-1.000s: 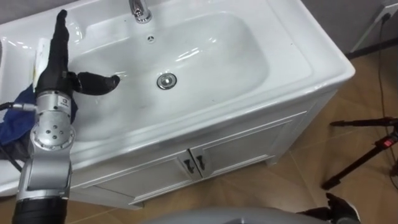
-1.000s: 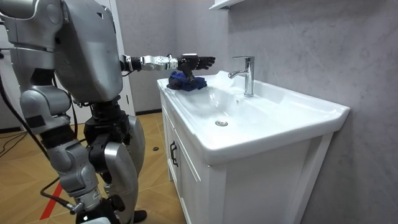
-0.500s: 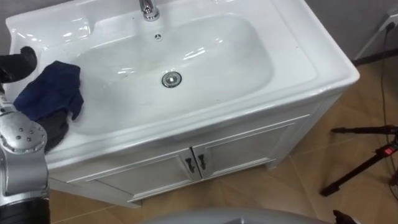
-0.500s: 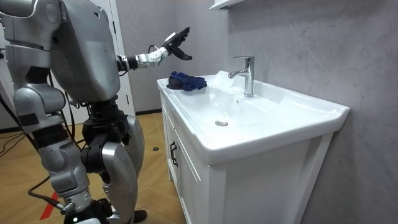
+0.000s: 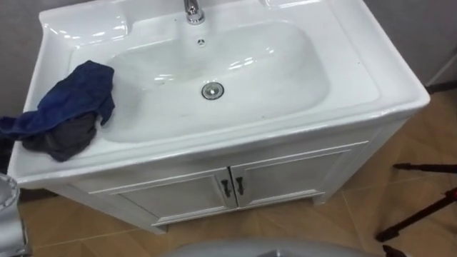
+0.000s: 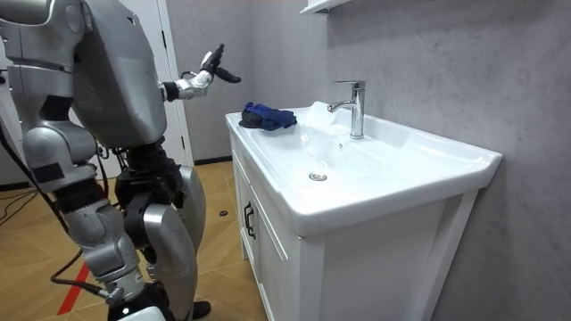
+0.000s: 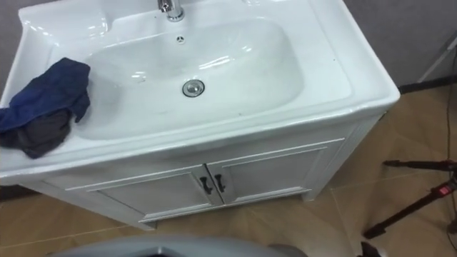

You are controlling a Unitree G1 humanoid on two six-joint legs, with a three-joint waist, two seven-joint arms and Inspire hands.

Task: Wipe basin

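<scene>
1. Cloth (image 5: 68,107) first: a dark blue rag, bunched up with a greyer fold beneath it. It lies on the left ledge of the white surface (image 5: 143,153). One corner droops toward the bowl of the basin (image 5: 285,71) and another end trails off the left edge.
2. It looks soft, light and limp, so it will probably sag and unfold when lifted. The best place to take hold seems to be the bunched middle, where the folds stand highest, not the thin trailing end.
3. The basin is glossy white ceramic, a wide rounded bowl with smooth walls. A metal drain (image 5: 212,90) sits at the bottom and a metal tap (image 5: 193,11) stands on the back rim. The glaze is hard and likely slippery, so the cloth should glide but would need pressing down.
4. In the room view the left hand (image 6: 207,71) is held up in the air, well apart from the cloth. Its fingers are spread and fairly straight and hold nothing.
5. Below, the cabinet has two flat white doors (image 5: 235,187) with small dark handles.
6. Wiping appears to be over, since the hand has drawn back from the cloth.
</scene>
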